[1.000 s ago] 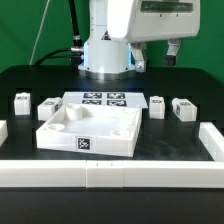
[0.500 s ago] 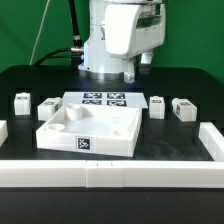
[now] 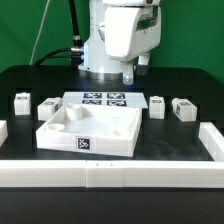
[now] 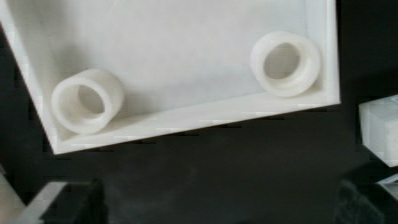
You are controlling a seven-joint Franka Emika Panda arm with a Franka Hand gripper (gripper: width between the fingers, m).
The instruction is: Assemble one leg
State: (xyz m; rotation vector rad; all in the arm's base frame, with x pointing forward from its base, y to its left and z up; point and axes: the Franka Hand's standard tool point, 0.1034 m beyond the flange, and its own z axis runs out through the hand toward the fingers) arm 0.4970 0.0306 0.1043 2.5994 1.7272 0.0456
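Several legs, small white blocks with marker tags, stand on the black table in the exterior view: two left of the tray (image 3: 21,99) (image 3: 49,107) and two right of it (image 3: 157,105) (image 3: 182,108). The large white tray-like piece (image 3: 70,132) with round corner sockets lies in the middle front. My gripper (image 3: 135,68) hangs high above the back of the table, behind the tray, touching nothing. In the wrist view the gripper (image 4: 217,206) is open and empty, its dark fingers (image 4: 50,202) wide apart, above the bare table beside the tray (image 4: 169,50). One white block (image 4: 381,130) shows at that frame's edge.
The marker board (image 3: 105,99) lies flat behind the tray. Low white rails run along the front (image 3: 110,175) and the exterior view's right side (image 3: 210,140). The arm's base (image 3: 105,60) and cables stand at the back.
The arm's hand has swung from the exterior view's right toward the middle and turned about its upright axis. In the last half second it has hardly moved. The parts on the table have not moved.
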